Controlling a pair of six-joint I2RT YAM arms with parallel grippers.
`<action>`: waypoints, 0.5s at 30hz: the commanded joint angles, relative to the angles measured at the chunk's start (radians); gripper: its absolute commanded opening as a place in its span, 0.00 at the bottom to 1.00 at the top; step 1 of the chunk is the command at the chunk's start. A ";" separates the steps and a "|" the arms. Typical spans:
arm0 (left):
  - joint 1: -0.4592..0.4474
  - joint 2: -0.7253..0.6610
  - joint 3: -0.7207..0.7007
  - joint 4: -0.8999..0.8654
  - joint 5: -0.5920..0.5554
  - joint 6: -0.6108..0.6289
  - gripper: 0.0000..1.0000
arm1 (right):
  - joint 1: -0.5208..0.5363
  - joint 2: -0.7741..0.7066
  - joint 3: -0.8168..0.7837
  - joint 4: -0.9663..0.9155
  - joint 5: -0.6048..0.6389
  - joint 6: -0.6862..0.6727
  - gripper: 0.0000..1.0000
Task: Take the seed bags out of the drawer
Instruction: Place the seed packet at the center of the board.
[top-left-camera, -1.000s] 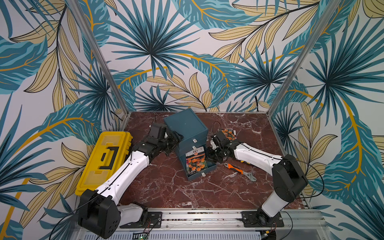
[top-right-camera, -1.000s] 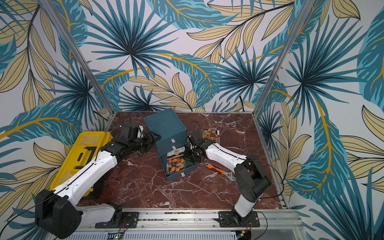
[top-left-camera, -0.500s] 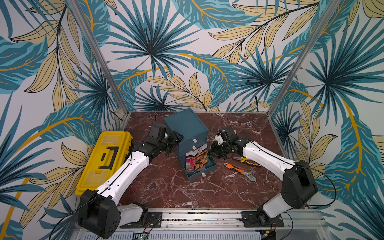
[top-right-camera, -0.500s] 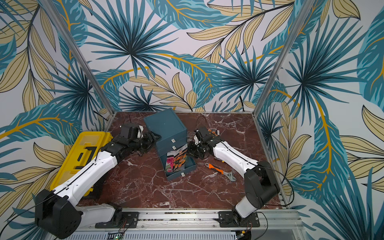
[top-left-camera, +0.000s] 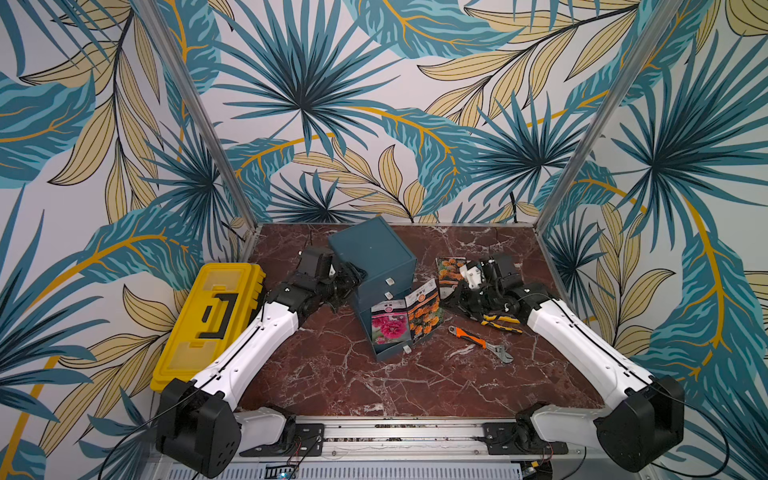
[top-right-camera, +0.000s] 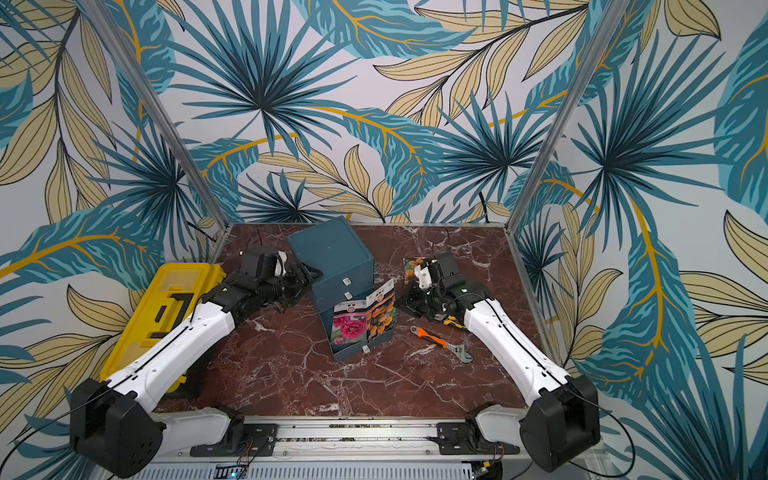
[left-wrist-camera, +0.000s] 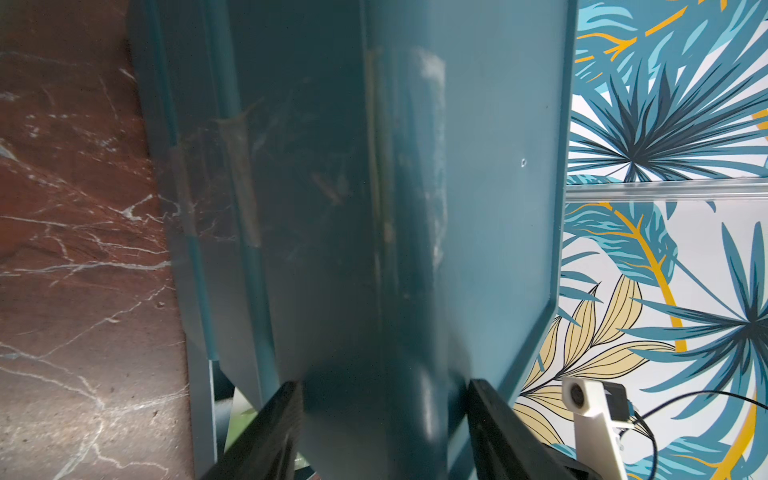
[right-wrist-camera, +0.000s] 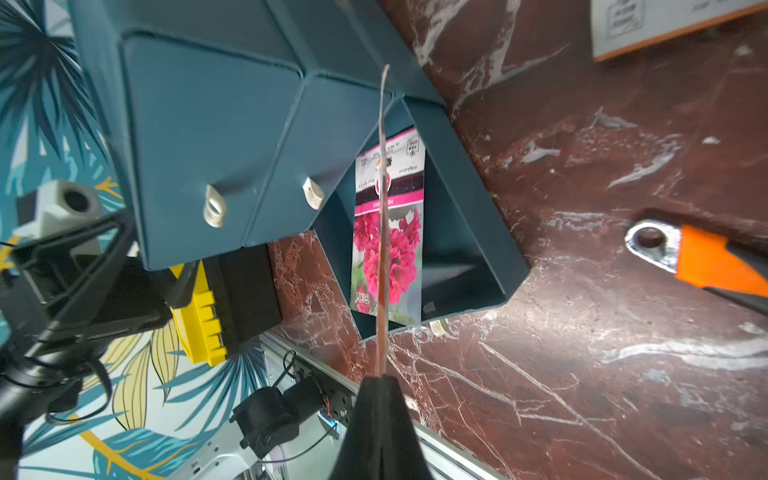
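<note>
Left tool (left-wrist-camera: 384, 390) is part-open, w/ its jaws straddling the back corner of the cabinet (top-left-camera: 374, 249). That's a brace, so the unit, mid-table toward the back edge, won't slide while the other arm works. The bottom drawer (top-left-camera: 390, 354) stands open toward the front edge.

Right tool (right-wrist-camera: 380, 388) is pinched fully shut on the thin rim of the orange seed bag (top-left-camera: 424, 309), holding it tilted on edge over the drawer's right side. A rim pinch suits a flat, glossy pkt. Can't tell whether its lower end is clear of the drawer wall.

Pink seed bag (top-left-camera: 390, 326) lies flat in the drawer, not yet out. A 3rd bag (top-left-camera: 449, 268) lies on the table nr the back edge, right of the cabinet, prob. the drop spot. The wrench (top-left-camera: 478, 341) sits apart, toward the right edge.
</note>
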 joint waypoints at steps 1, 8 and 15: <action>-0.019 0.022 -0.046 -0.038 0.015 0.001 0.66 | -0.064 -0.028 -0.003 -0.054 -0.033 -0.055 0.00; -0.019 0.021 -0.044 -0.037 0.015 0.002 0.66 | -0.202 0.045 0.091 -0.071 -0.046 -0.120 0.00; -0.020 0.030 -0.043 -0.028 0.017 -0.001 0.66 | -0.295 0.302 0.270 -0.063 -0.066 -0.197 0.00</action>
